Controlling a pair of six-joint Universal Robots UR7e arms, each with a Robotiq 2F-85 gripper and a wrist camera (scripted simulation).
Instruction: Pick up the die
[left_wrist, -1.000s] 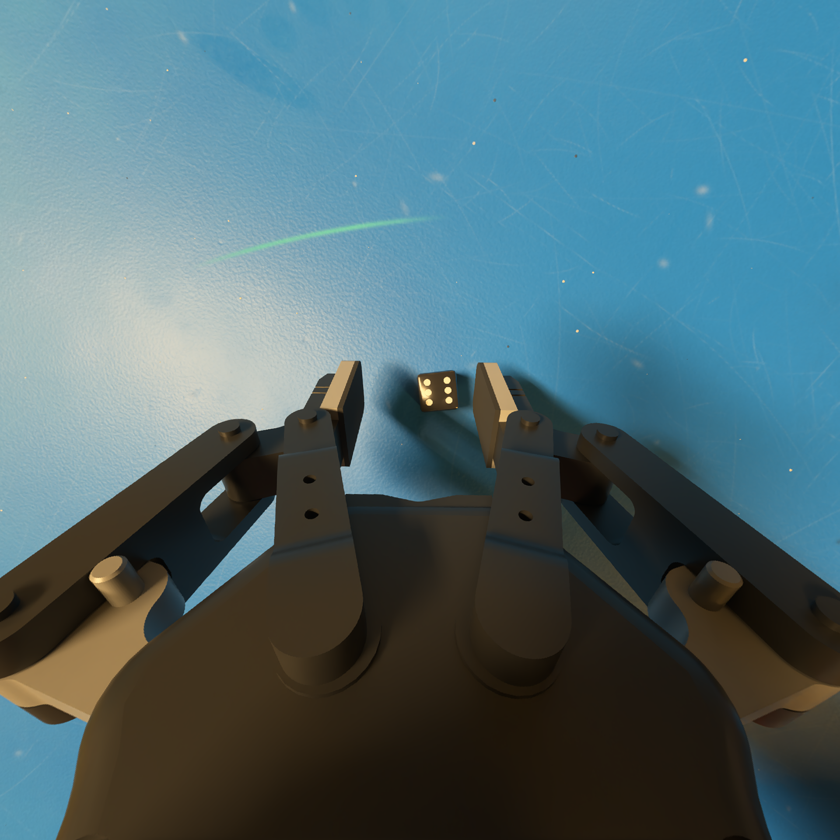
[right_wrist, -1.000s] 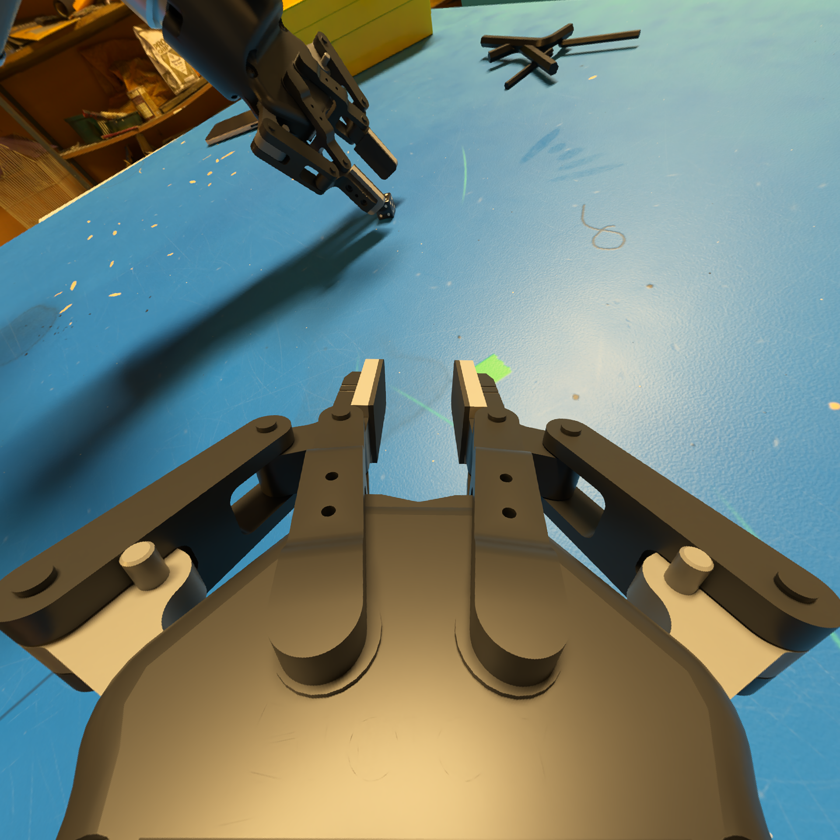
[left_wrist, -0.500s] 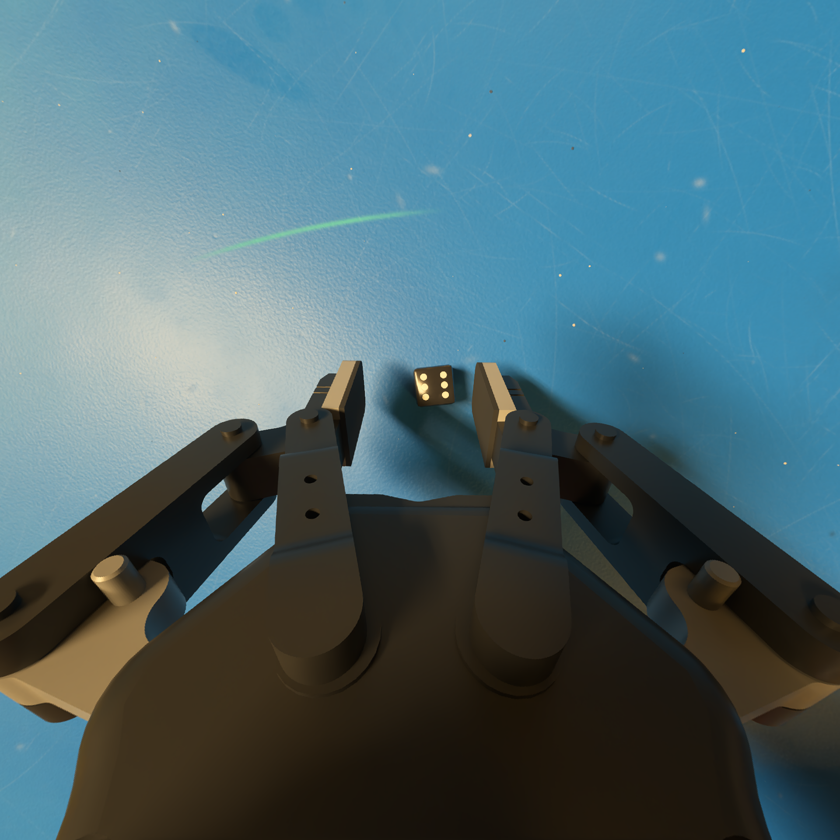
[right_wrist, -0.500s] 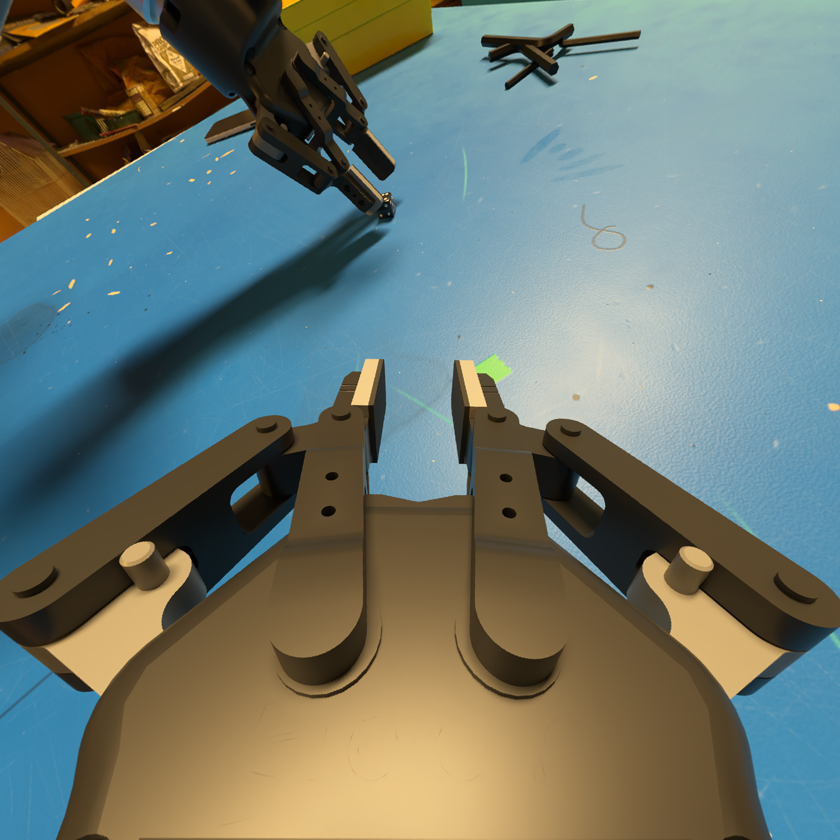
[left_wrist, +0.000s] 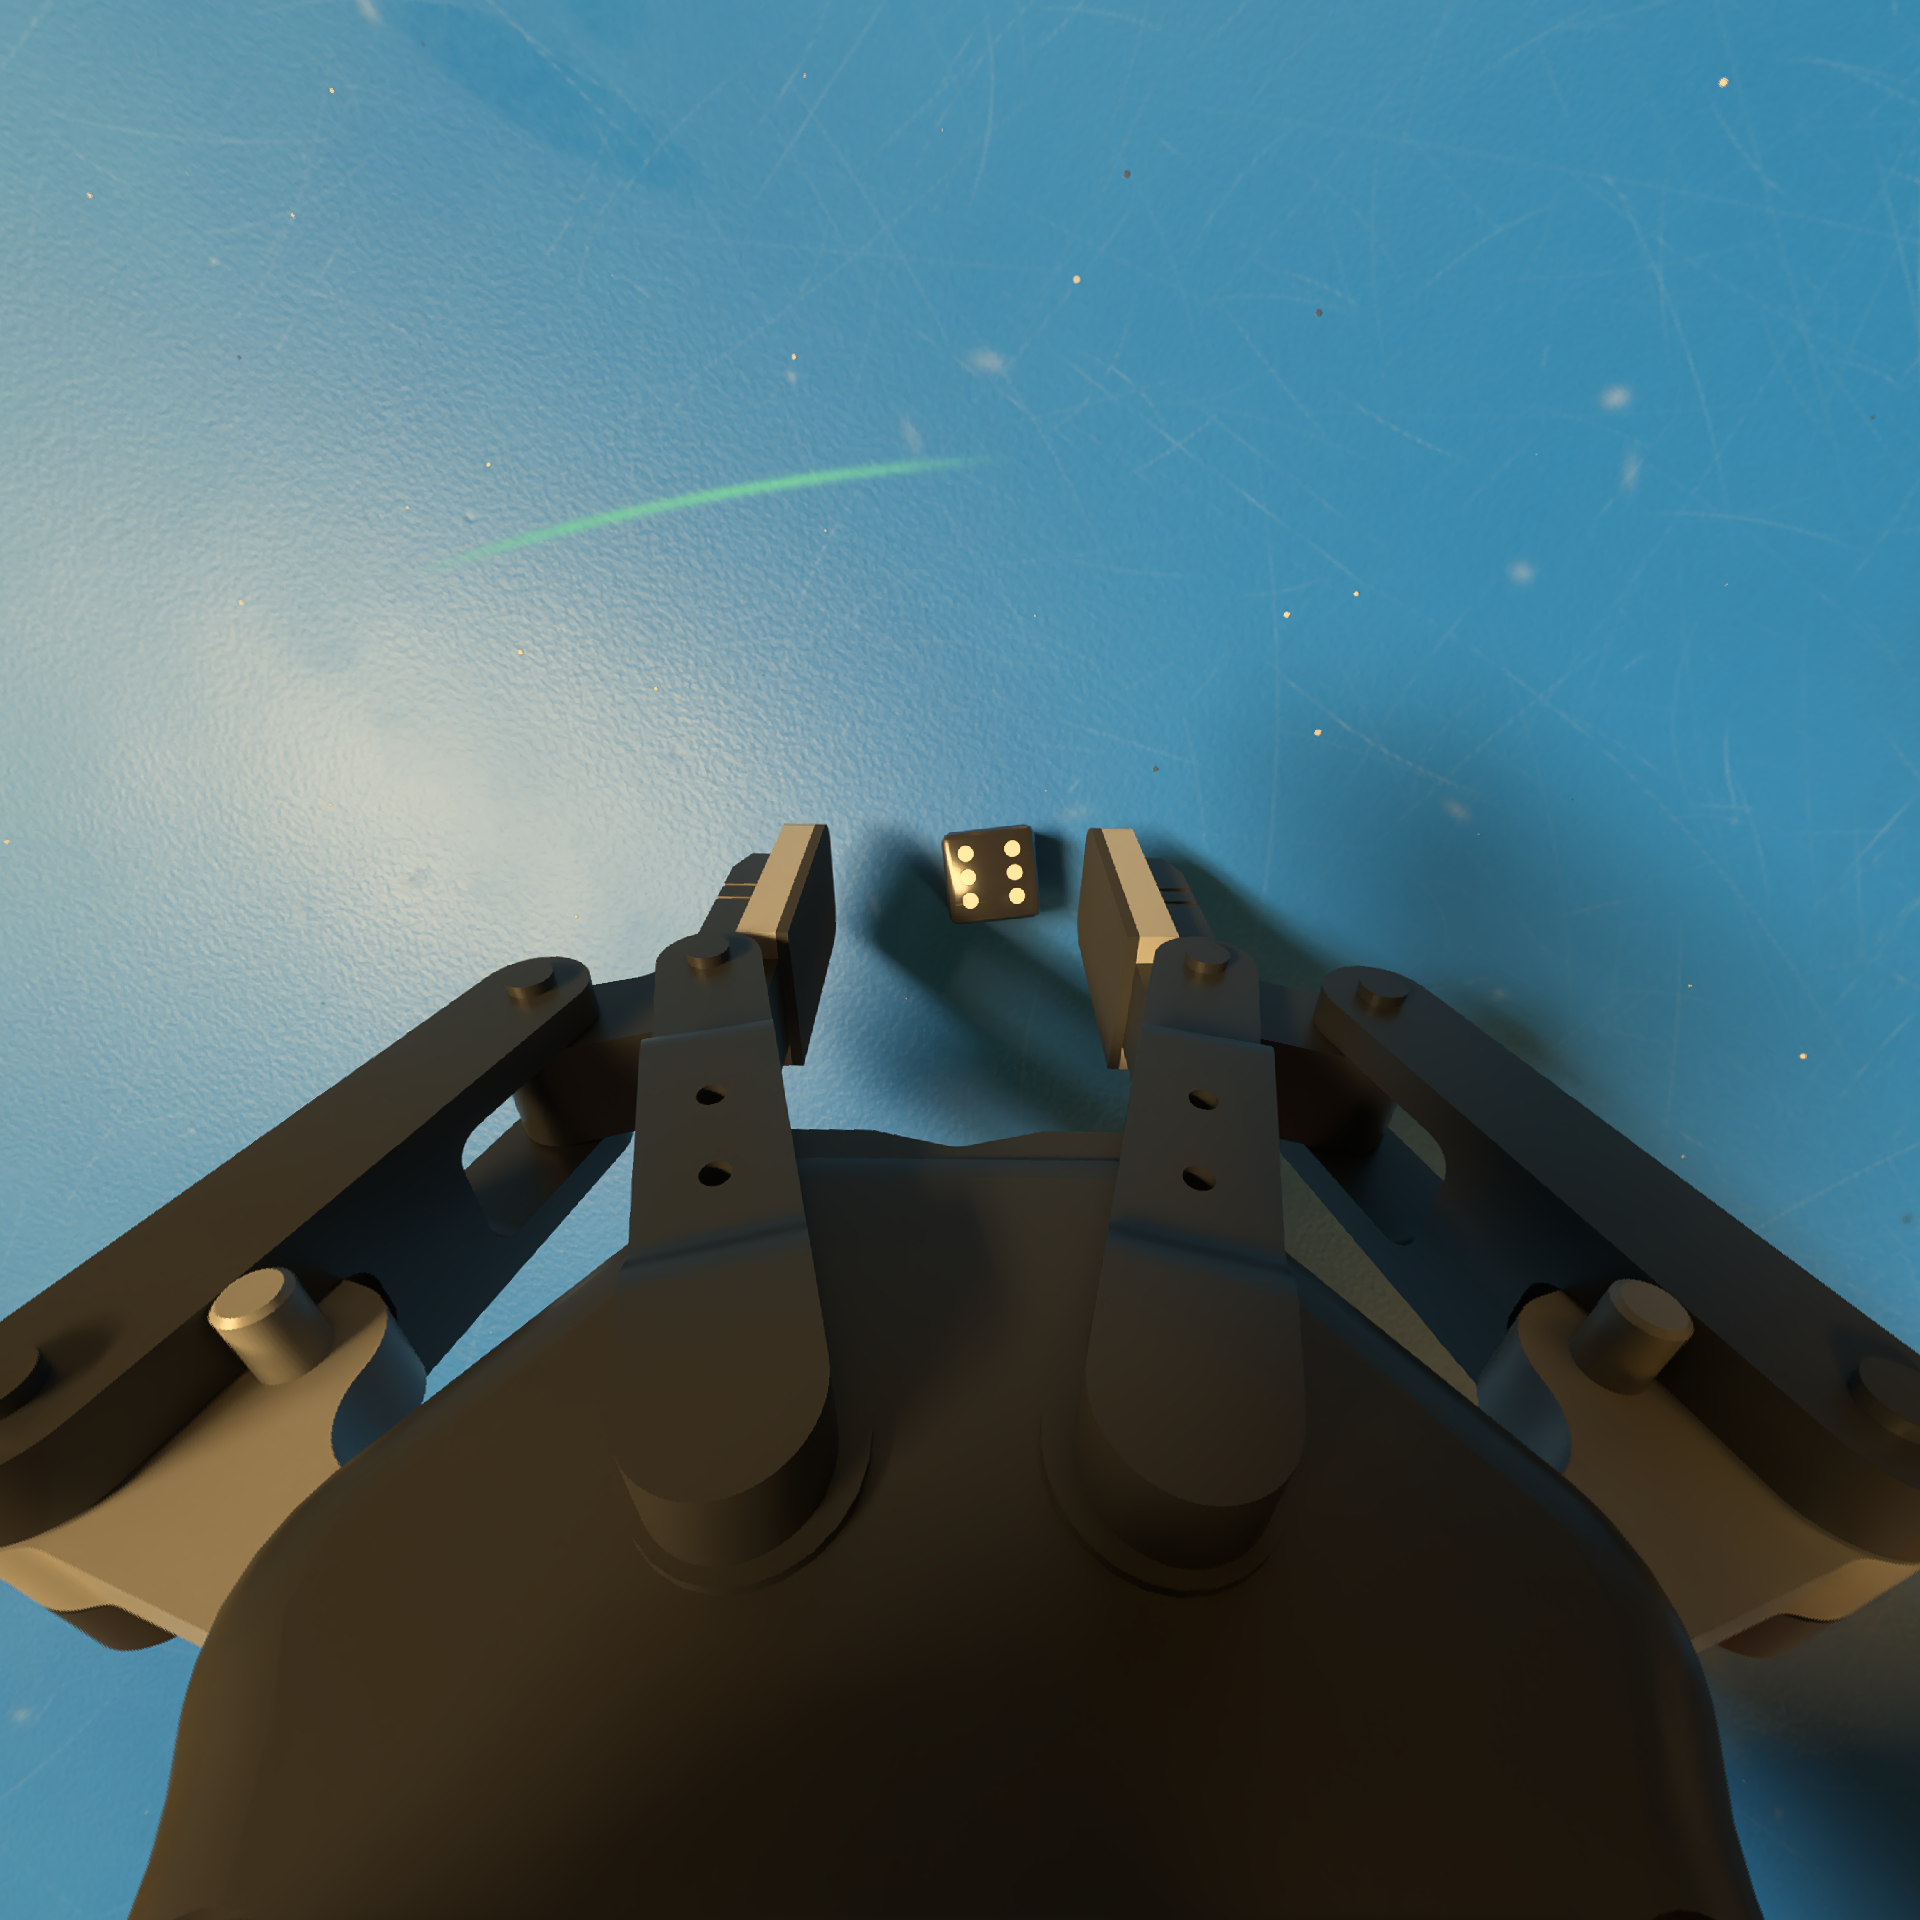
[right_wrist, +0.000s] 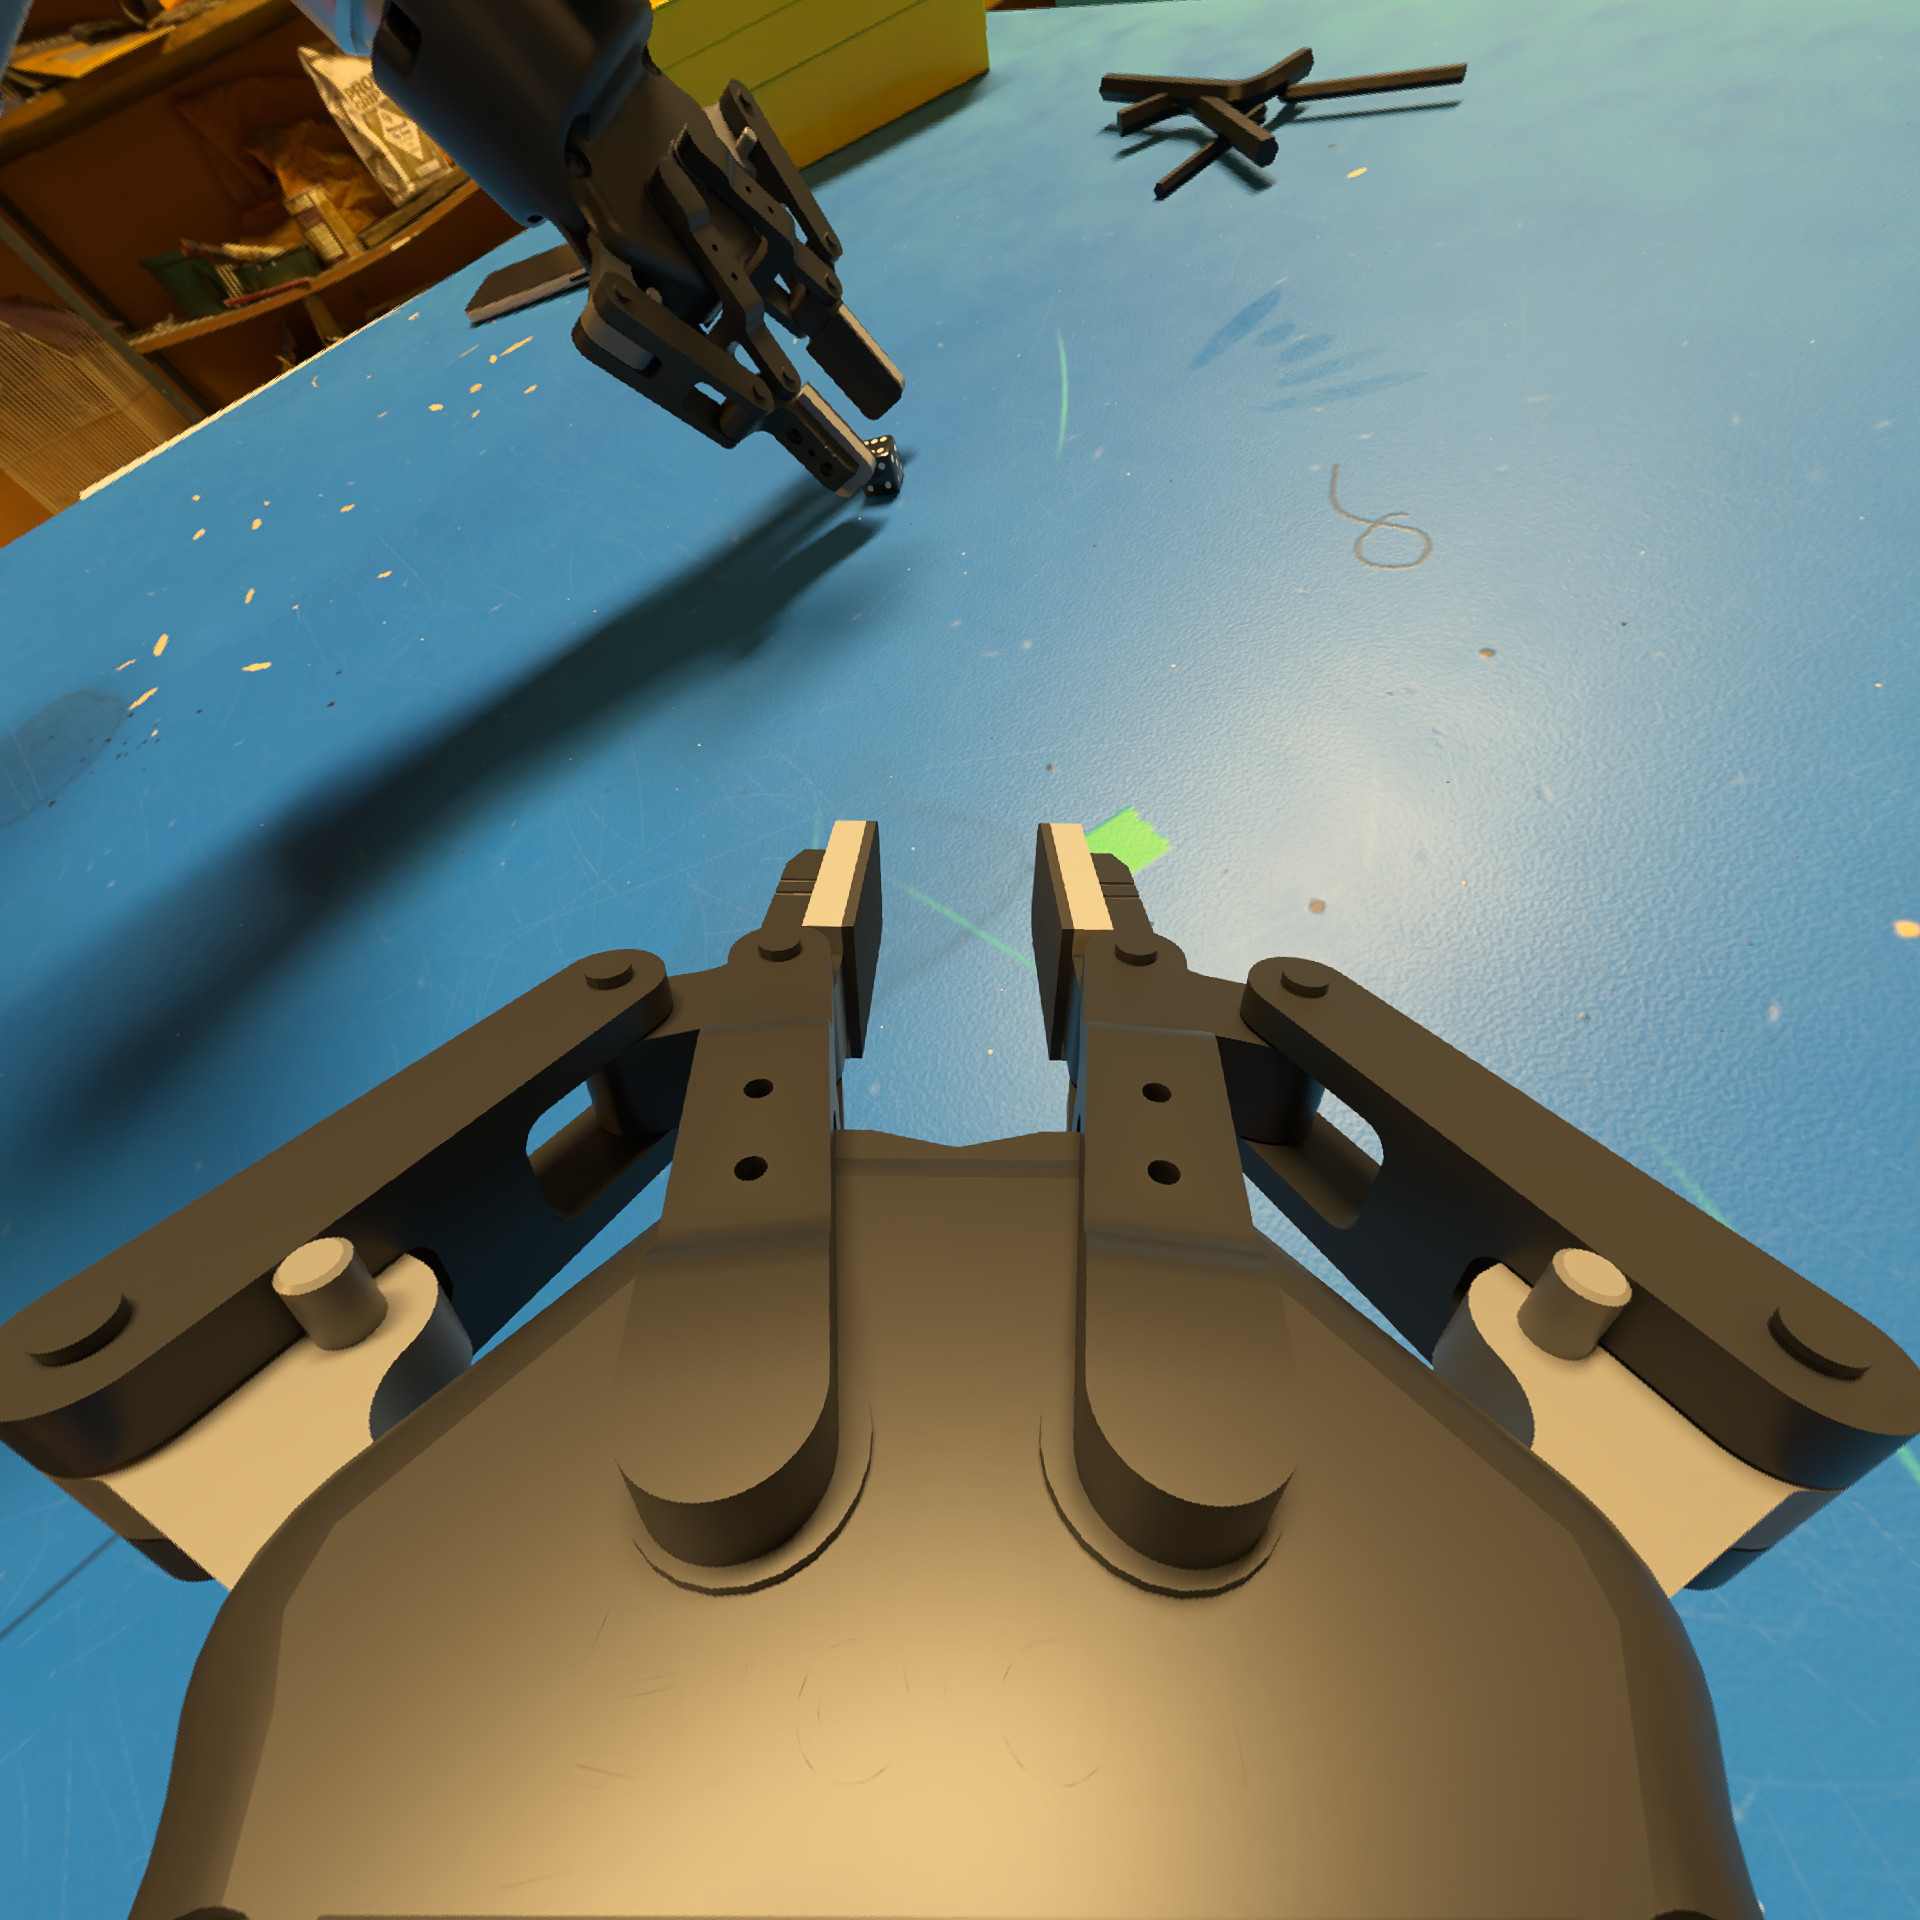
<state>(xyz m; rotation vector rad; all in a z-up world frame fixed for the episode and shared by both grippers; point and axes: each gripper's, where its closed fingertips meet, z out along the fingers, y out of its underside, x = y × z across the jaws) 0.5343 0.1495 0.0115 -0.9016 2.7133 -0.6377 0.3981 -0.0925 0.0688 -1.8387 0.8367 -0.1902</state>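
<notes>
The die (left_wrist: 990, 873) is small and black with pale pips. It lies on the blue table (left_wrist: 1351, 416) with its six-pip face toward the left wrist camera. My left gripper (left_wrist: 961, 868) is open and low over the table, one finger on each side of the die. The die sits nearer the right finger, with a gap on both sides. From the right wrist view, the left gripper (right_wrist: 847, 431) is tilted down at the far left with the die (right_wrist: 883, 470) at its fingertips. My right gripper (right_wrist: 956, 883) is open, empty and far from the die.
A yellow box (right_wrist: 821, 62) stands at the table's far edge. A pile of black sticks (right_wrist: 1226, 104) lies at the far right and a flat dark piece (right_wrist: 520, 291) near the left edge. A green tape patch (right_wrist: 1127, 836) is by my right fingers. Shelves stand beyond the left edge.
In the left wrist view the die and the green streak have drifted slightly up the frame. The finger gap is the same. The right gripper has not moved.
</notes>
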